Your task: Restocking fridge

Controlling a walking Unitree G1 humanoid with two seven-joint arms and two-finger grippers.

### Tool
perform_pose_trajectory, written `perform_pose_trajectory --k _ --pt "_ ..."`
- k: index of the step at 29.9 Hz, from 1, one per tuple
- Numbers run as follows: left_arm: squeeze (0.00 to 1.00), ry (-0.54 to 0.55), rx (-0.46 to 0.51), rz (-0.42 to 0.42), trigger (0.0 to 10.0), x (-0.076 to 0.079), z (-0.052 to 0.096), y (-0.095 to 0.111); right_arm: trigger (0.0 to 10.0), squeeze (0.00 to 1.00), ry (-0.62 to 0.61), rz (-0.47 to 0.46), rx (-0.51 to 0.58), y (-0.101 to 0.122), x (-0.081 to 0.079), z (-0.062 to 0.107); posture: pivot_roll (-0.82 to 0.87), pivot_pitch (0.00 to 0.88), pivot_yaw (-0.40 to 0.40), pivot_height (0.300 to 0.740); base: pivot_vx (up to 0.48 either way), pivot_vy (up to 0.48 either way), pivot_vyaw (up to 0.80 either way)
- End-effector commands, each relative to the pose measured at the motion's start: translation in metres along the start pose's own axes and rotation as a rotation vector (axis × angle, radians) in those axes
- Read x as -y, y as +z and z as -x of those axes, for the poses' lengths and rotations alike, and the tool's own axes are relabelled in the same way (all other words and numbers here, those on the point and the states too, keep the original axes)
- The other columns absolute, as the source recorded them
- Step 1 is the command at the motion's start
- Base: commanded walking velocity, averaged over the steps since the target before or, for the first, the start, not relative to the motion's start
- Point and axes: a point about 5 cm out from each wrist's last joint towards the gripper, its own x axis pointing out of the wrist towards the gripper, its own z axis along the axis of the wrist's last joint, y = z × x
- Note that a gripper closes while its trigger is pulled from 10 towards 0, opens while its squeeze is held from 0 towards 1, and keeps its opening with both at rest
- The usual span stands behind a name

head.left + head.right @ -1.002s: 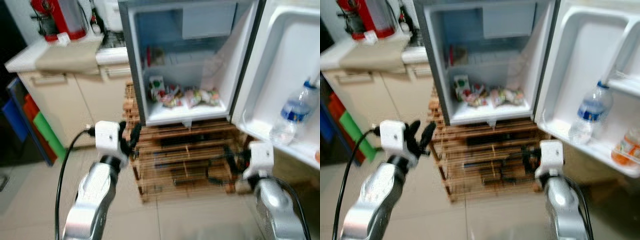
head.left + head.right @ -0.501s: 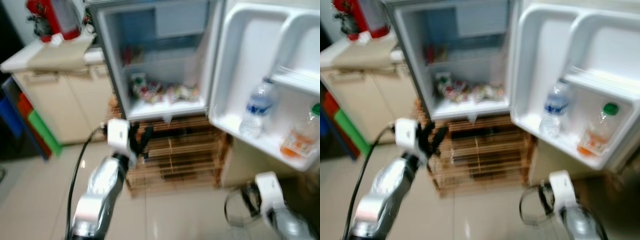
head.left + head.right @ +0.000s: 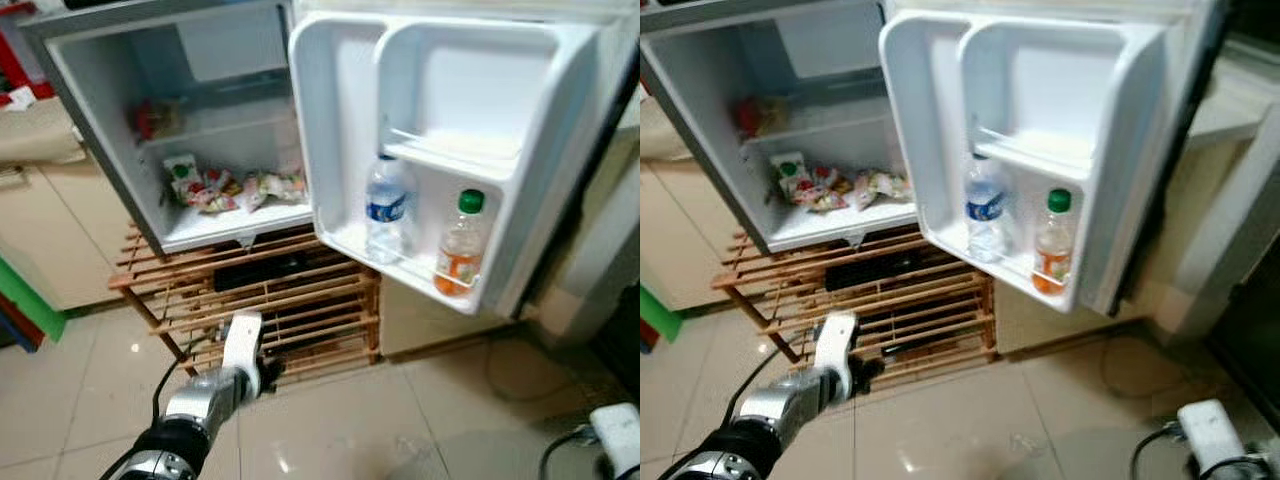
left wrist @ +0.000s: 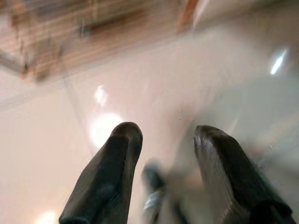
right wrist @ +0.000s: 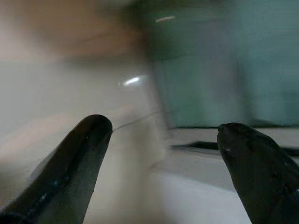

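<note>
A small fridge stands open on a wooden slatted rack. Snack packets lie on its bottom shelf and a red item sits on the shelf above. The open door holds a water bottle and an orange drink bottle with a green cap on its lower shelf. My left gripper hangs low over the floor tiles in front of the rack, open and empty. My right gripper is open with nothing between its fingers; its white wrist sits low at the right.
A beige cabinet stands left of the fridge, with green and blue panels leaning at its foot. A cable loops beside my right wrist. A dark opening lies at the far right.
The camera has swung right, so the door now sits mid-picture. Both arms have dropped lower, the left from rack height toward the floor, the right into the bottom right corner.
</note>
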Motion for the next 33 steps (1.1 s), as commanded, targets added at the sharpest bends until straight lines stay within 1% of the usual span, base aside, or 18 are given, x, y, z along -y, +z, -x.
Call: perform_pose_trajectory --k 1,2,4,8,9,10,13,14,18,19,23,25,27,28,29,31,32,33 --pt "0.0 0.03 -0.069 -0.038 10.0 -0.006 -0.001 -0.013 10.0 0.0 -0.137 -0.085 0.142 0.041 0.025 -0.003 -0.26 0.0 0.148 0.74 0.0 0.0 0.0" --pt "0.0 0.017 -0.094 -0.057 10.0 -0.001 -0.002 -0.019 10.0 0.0 -0.175 -0.115 0.213 0.062 0.034 -0.001 -0.27 0.0 0.15 0.74 0.0 0.0 0.0" --pt "0.0 -0.005 -0.124 -0.078 10.0 0.004 -0.004 -0.025 10.0 0.0 -0.214 -0.146 0.3 0.087 0.044 0.003 -0.27 0.0 0.15 0.74 0.0 0.0 0.0" --pt "0.0 -0.02 -0.156 -0.095 10.0 0.01 -0.007 -0.032 10.0 0.0 -0.277 -0.21 0.45 0.135 0.054 0.011 -0.26 0.0 0.14 0.74 0.0 0.0 0.0" --pt "0.0 -0.02 -0.156 -0.095 10.0 0.01 -0.007 -0.032 10.0 0.0 -0.277 -0.21 0.45 0.135 0.054 0.011 -0.26 0.0 0.14 0.74 0.0 0.0 0.0" --pt "0.0 -0.015 -0.159 -0.102 10.0 0.01 -0.007 -0.032 10.0 0.0 -0.303 -0.222 0.474 0.143 0.057 0.013 -0.26 0.0 0.131 0.74 0.0 0.0 0.0" --pt "0.0 0.0 -0.17 -0.125 10.0 0.009 -0.007 -0.035 10.0 0.0 -0.323 -0.317 0.519 0.165 0.059 0.02 -0.25 0.0 0.122 0.74 0.0 0.0 0.0" --pt "0.0 0.004 -0.173 -0.12 10.0 0.008 -0.007 -0.036 10.0 0.0 -0.283 -0.363 0.533 0.175 0.054 0.023 -0.25 0.0 0.119 0.74 0.0 0.0 0.0" --pt "0.0 0.01 -0.172 -0.106 10.0 0.008 -0.007 -0.036 10.0 0.0 -0.224 -0.401 0.538 0.186 0.044 0.026 -0.24 0.0 0.118 0.74 0.0 0.0 0.0" --pt "0.0 0.011 -0.171 -0.101 10.0 0.007 -0.007 -0.036 10.0 0.0 -0.158 -0.433 0.552 0.198 0.035 0.03 -0.23 0.0 0.115 0.74 0.0 0.0 0.0" --pt "0.0 0.004 -0.197 -0.106 10.0 0.007 -0.006 -0.041 10.0 0.0 0.045 -0.512 0.621 0.233 0.01 0.047 -0.23 0.0 0.108 0.74 0.0 0.0 0.0" --pt "0.0 -0.002 -0.207 -0.109 10.0 0.008 -0.006 -0.044 10.0 0.0 0.074 -0.53 0.647 0.239 0.008 0.052 -0.22 0.0 0.104 0.74 0.0 0.0 0.0" --pt "0.0 -0.006 -0.219 -0.111 10.0 0.008 -0.006 -0.049 10.0 0.0 0.134 -0.57 0.731 0.254 0.004 0.065 -0.22 0.0 0.102 0.74 0.0 0.0 0.0" --pt "0.0 -0.006 -0.224 -0.104 10.0 0.008 -0.006 -0.051 10.0 0.0 0.19 -0.589 0.795 0.266 0.001 0.078 -0.22 0.0 0.101 0.74 0.0 0.0 0.0" --pt "0.0 -0.006 -0.224 -0.104 10.0 0.008 -0.006 -0.051 10.0 0.0 0.19 -0.589 0.795 0.266 0.001 0.078 -0.22 0.0 0.101 0.74 0.0 0.0 0.0" --pt "0.0 -0.005 -0.232 -0.101 10.0 0.008 -0.006 -0.055 10.0 0.0 0.324 -0.596 0.887 0.286 -0.006 0.103 -0.22 0.0 0.101 0.74 0.0 0.0 0.0" --pt "0.0 -0.005 -0.232 -0.101 10.0 0.008 -0.006 -0.055 10.0 0.0 0.324 -0.596 0.887 0.286 -0.006 0.103 -0.22 0.0 0.101 0.74 0.0 0.0 0.0" --pt "0.0 -0.006 -0.235 -0.098 10.0 0.007 -0.006 -0.057 10.0 0.0 0.455 -0.579 0.939 0.294 -0.015 0.12 -0.22 0.0 0.101 0.74 0.0 0.0 0.0"
